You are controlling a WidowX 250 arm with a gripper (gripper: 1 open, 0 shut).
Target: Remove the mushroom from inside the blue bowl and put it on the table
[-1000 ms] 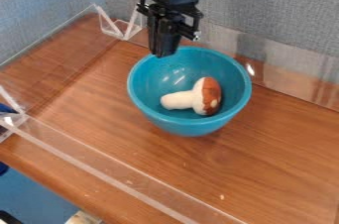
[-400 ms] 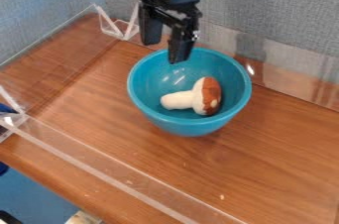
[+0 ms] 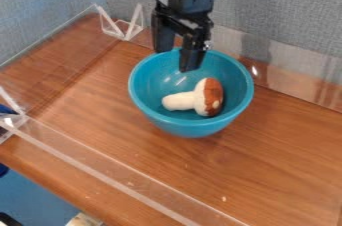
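Wood-grain table (image 3: 94,120), clear acrylic panels (image 3: 80,170) along its edges. Blue bowl (image 3: 150,98) sits mid-table. Black gripper (image 3: 179,52) points down over the bowl's back rim, jaws spread wide, holding nothing. Mushroom (image 3: 197,97) lies on its side inside the bowl, cap to the right, clear of the fingers.

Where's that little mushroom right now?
The mushroom lies on its side at the bottom of the blue bowl, near the middle of the table in the camera view. The open gripper hangs just above and behind it.
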